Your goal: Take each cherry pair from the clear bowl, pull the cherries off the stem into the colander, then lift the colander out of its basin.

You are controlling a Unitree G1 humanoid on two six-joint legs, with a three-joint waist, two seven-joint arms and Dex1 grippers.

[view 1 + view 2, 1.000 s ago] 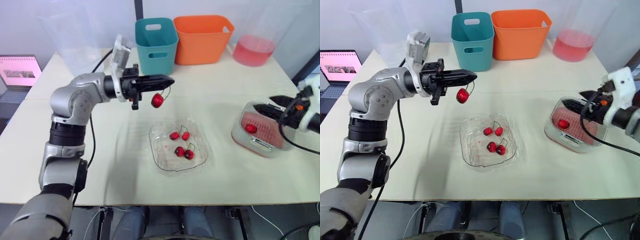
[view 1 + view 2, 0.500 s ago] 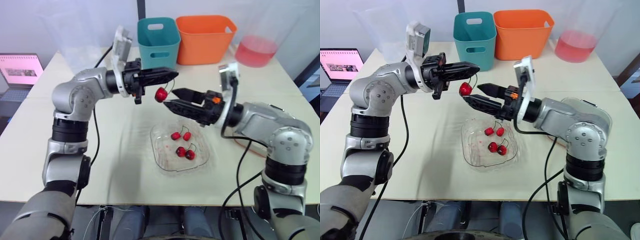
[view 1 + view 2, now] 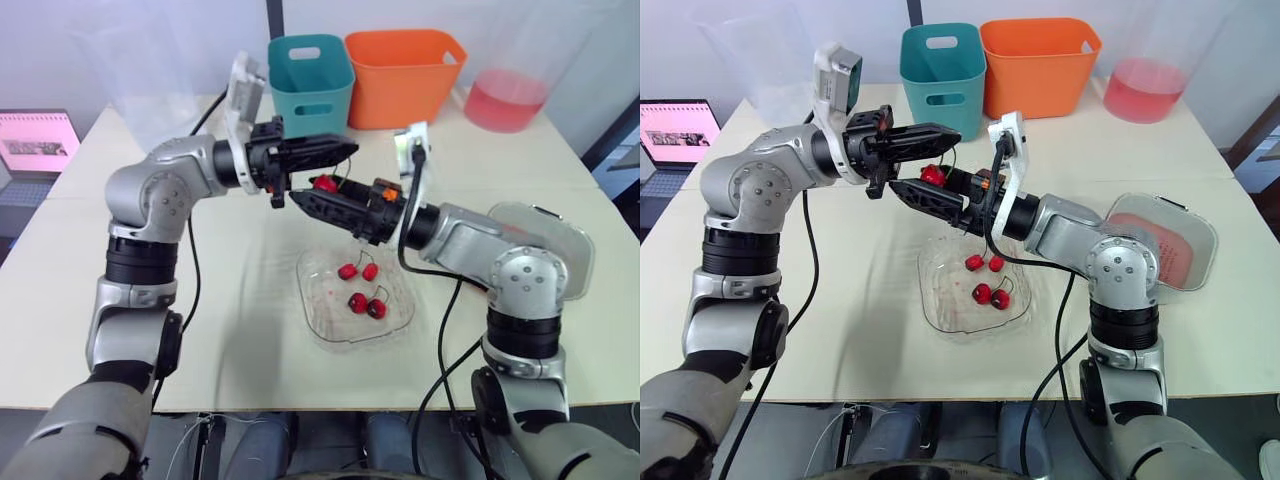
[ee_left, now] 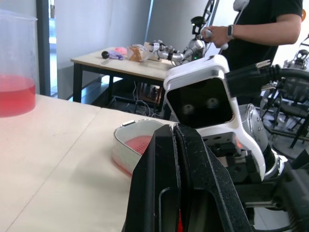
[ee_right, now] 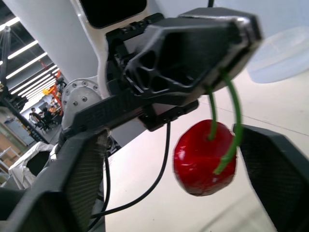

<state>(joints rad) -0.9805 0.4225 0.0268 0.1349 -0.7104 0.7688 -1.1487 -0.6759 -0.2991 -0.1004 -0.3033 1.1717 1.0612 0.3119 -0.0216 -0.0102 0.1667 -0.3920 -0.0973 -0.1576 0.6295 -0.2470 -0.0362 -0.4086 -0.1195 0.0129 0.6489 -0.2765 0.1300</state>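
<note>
My left pincer [image 3: 343, 150], pinching the thin green stem [image 5: 232, 121], hangs the glossy red cherry [image 3: 326, 183] above the far side of the clear plastic bowl [image 3: 322, 335], with my right pincer [image 3: 303, 198] spread, one finger either side of the fruit. I'd close gently on the cherry's middle, clear of the stem, then pull straight away while the left holds firm. The pink colander [image 3: 1155, 255] in its clear basin [image 3: 1206, 228] sits well right of the bowl.

Pale table [image 3: 240, 335] with clear bowl [image 3: 328, 336], colander basin [image 3: 1212, 240], teal bin [image 3: 310, 85], orange bin [image 3: 405, 85] and pink-filled beaker [image 3: 510, 98].
</note>
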